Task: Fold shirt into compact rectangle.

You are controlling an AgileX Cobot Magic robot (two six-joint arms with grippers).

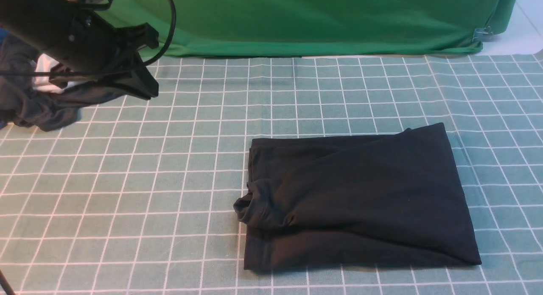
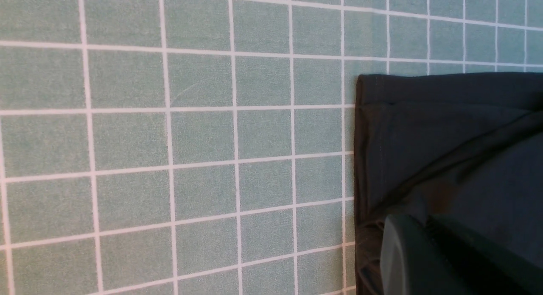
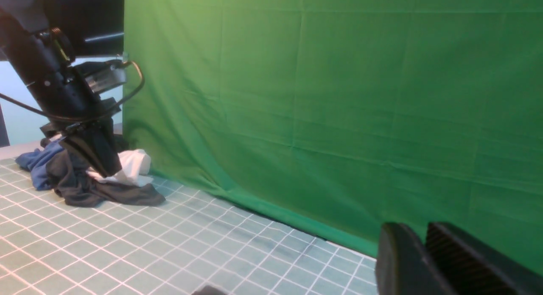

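The black shirt point(image 1: 360, 197) lies folded into a rough rectangle on the checked cloth, right of centre in the front view. A bunched cuff sticks out at its left edge. Its left border also shows in the left wrist view point(image 2: 424, 138). My left gripper point(image 1: 146, 89) hangs shut and empty at the far left, well away from the shirt. The same gripper appears in its own wrist view point(image 2: 424, 244) and in the right wrist view point(image 3: 108, 165). My right gripper point(image 3: 424, 240) is outside the front view. It faces the green backdrop, its fingers a narrow gap apart with nothing between them.
A pile of dark grey, blue and white clothes point(image 1: 38, 104) lies at the far left under the left arm, seen too in the right wrist view point(image 3: 85, 185). A green backdrop point(image 1: 318, 19) closes the table's far edge, with a metal clip point(image 1: 482, 33) at its right end.
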